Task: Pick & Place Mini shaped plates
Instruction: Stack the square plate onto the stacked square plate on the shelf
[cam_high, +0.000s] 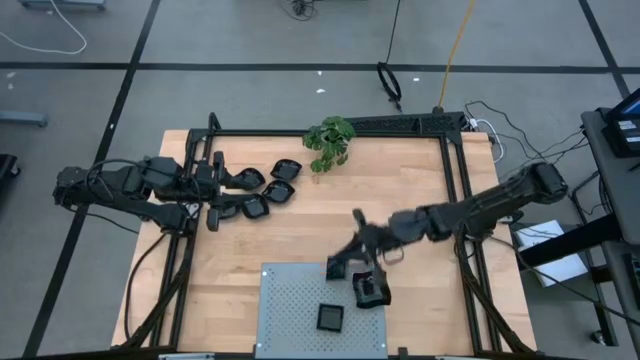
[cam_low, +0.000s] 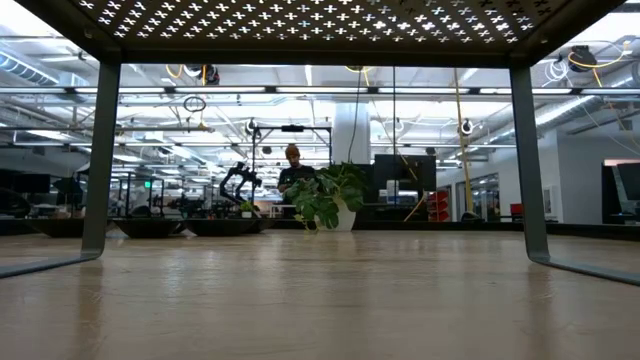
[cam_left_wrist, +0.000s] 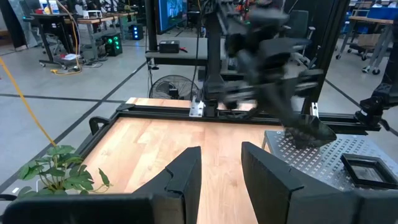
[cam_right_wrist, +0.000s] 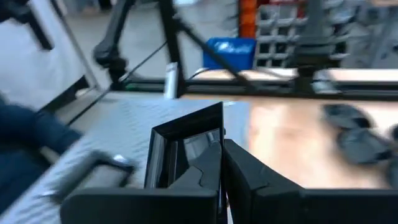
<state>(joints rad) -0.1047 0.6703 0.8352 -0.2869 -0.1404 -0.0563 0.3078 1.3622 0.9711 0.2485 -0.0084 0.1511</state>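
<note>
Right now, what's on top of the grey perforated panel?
One square black plate lies flat on the panel. The right claw, shut on a second square plate, is over the panel's far edge. The arm hides what lies beneath it there.

Grey taped floor (cam_high: 250, 40) around the table, bright ceiling strip lights (cam_low: 300, 90), distant workbenches (cam_left_wrist: 81, 25) and racks.
</note>
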